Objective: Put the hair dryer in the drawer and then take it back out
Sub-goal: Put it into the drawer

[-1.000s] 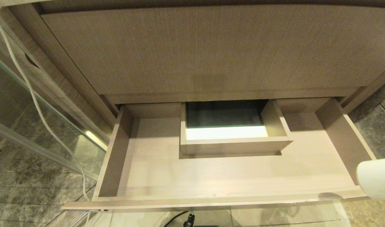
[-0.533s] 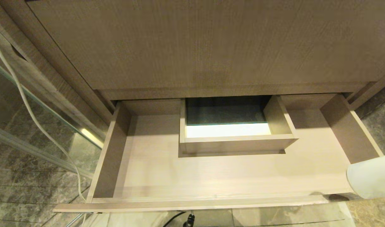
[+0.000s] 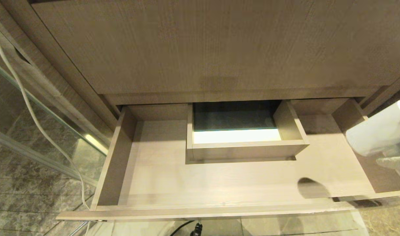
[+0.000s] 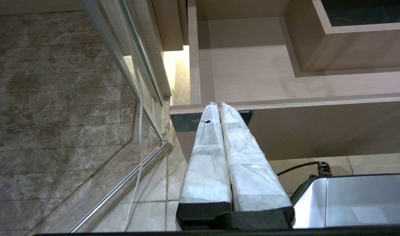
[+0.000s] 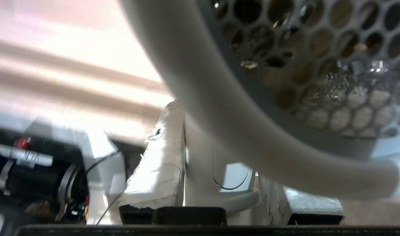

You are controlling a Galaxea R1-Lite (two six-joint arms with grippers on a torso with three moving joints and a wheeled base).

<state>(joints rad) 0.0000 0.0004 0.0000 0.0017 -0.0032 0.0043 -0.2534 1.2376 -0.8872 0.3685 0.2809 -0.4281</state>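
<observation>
The right gripper point(image 5: 219, 183) is pinched on the handle of the hair dryer point(image 5: 219, 108); in the right wrist view one white-wrapped finger point(image 5: 160, 170) presses the handle's side and the opposite finger is largely hidden behind it. In the head view only a wrapped fragment of this gripper point(image 3: 395, 165) shows at the right edge, cut off by the frame. The hair dryer point(image 3: 377, 132) appears at mid-right of the head view, its white barrel tilted and partly cropped, hanging above the right end of the drawer point(image 3: 219, 208), clear of the drawer floor, where it casts a dark shadow at lower right. The honeycomb grille fills the upper right of the right wrist view; cord and strap are not discernible. The drawer stands pulled out, with the boxed cutout point(image 3: 246, 149) at centre back of the head view. The left gripper point(image 4: 219, 106) has its wrapped fingers pressed together, holding nothing, tips at the drawer front by the small dark label point(image 4: 187, 123). A tall wood-grain panel point(image 3: 219, 49) spans the top of the head view. A white cable point(image 3: 32, 114) trails down the left side beside a glass pane point(image 3: 39, 108) over the marble floor point(image 3: 23, 203).
</observation>
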